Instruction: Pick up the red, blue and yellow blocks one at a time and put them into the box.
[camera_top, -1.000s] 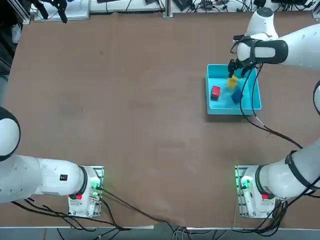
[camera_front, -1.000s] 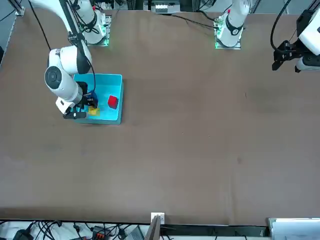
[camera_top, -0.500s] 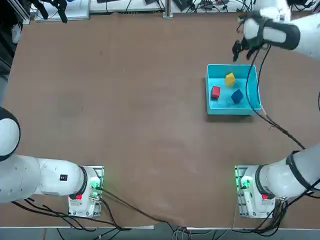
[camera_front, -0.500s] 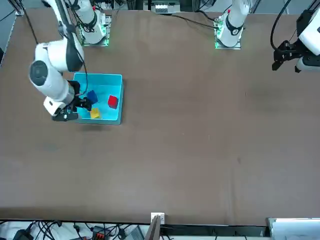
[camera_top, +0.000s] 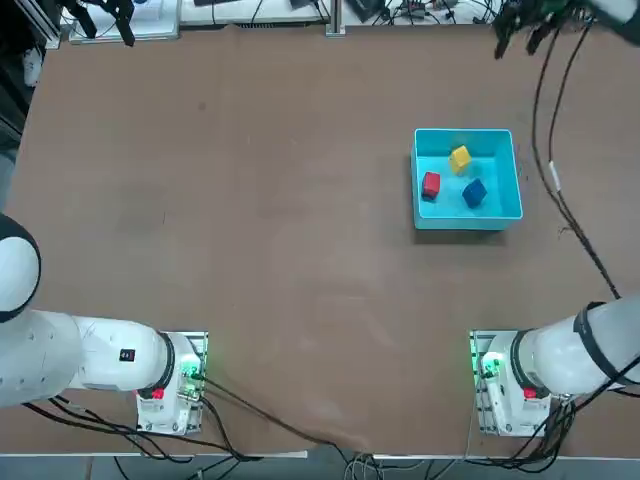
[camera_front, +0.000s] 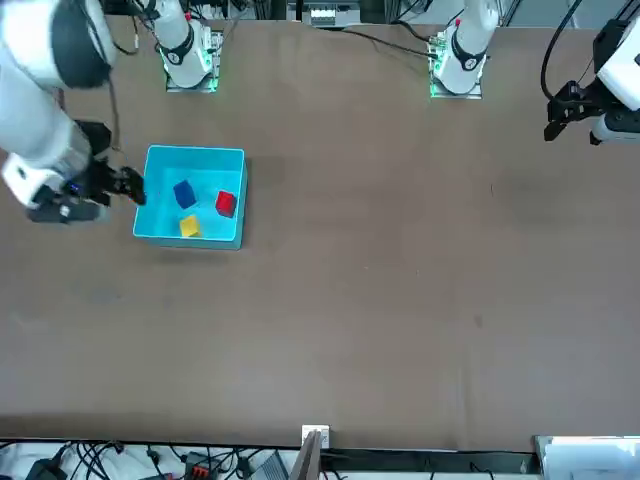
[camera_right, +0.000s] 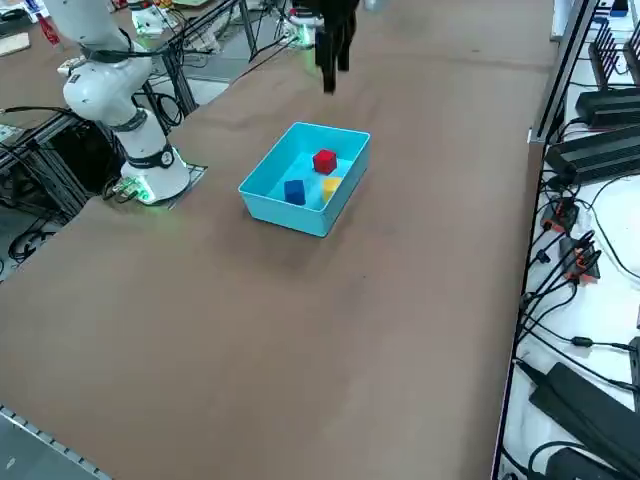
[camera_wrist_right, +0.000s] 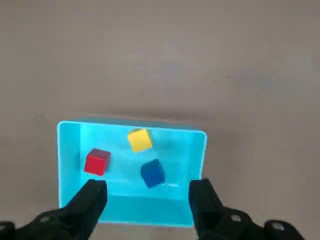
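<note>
Inside box (camera_top: 468, 219), near bench's far right corner: red block (camera_top: 431, 184), blue block (camera_top: 474, 193), yellow block (camera_top: 460, 158), all apart. My right gripper (camera_wrist_right: 148, 199) high above, fingers wide, empty. Cubes look light, rigid; I'd pinch flat opposite faces.

A brown table (camera_top: 250, 200) is seen, matte and plain. A light cyan box (camera_top: 515, 180) is set directly on it, in the right half of the top view. Both arm bases, lit green, are mounted along its near edge.
</note>
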